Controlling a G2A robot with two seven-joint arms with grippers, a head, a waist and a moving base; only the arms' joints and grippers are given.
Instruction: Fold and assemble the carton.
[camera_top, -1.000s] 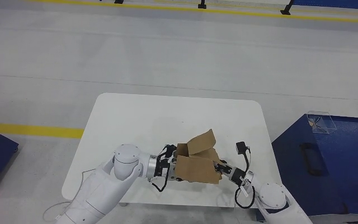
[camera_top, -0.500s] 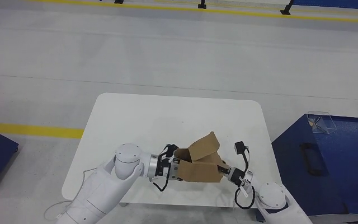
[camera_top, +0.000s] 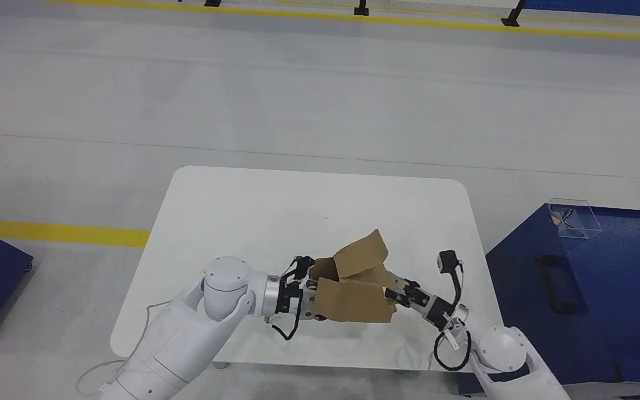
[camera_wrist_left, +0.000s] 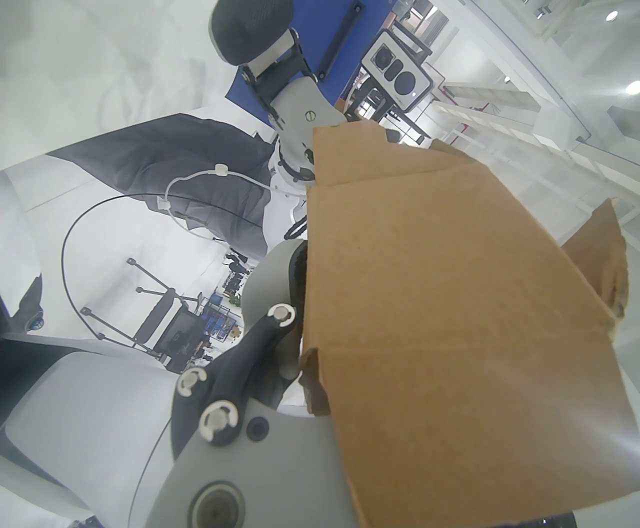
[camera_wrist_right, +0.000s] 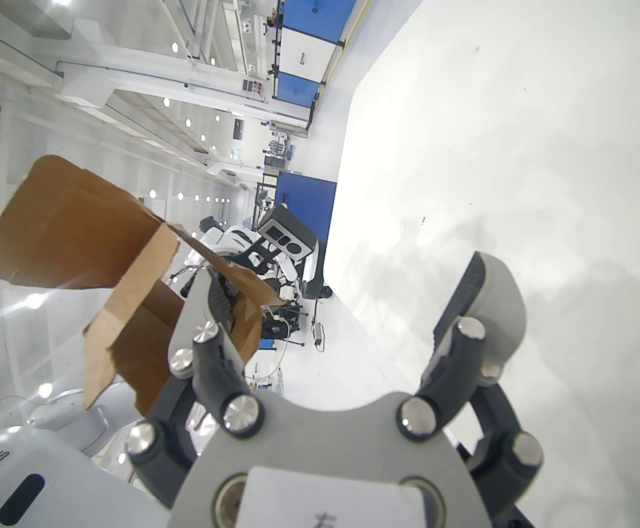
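A brown cardboard carton (camera_top: 352, 282) is held partly opened near the table's front edge, with one flap (camera_top: 360, 252) standing up at the back. My left gripper (camera_top: 305, 298) clamps the carton's left end; in the left wrist view one finger (camera_wrist_left: 280, 320) presses the edge of the carton wall (camera_wrist_left: 450, 325) and the other is hidden behind it. My right gripper (camera_top: 396, 292) is at the carton's right end, open wide. In the right wrist view one finger (camera_wrist_right: 217, 300) of the right gripper (camera_wrist_right: 345, 300) touches a flap of the carton (camera_wrist_right: 125, 300); the other finger (camera_wrist_right: 475, 295) hangs over bare table.
The white table (camera_top: 300, 210) has free room behind and left of the carton. A blue cabinet (camera_top: 570, 300) stands beyond the table's right edge, with a clear plastic box (camera_top: 572, 216) on top.
The right arm's wrist has swung out to the right while its gripper stays at the carton's right end. The carton dipped and came back up slightly. The left arm has held still.
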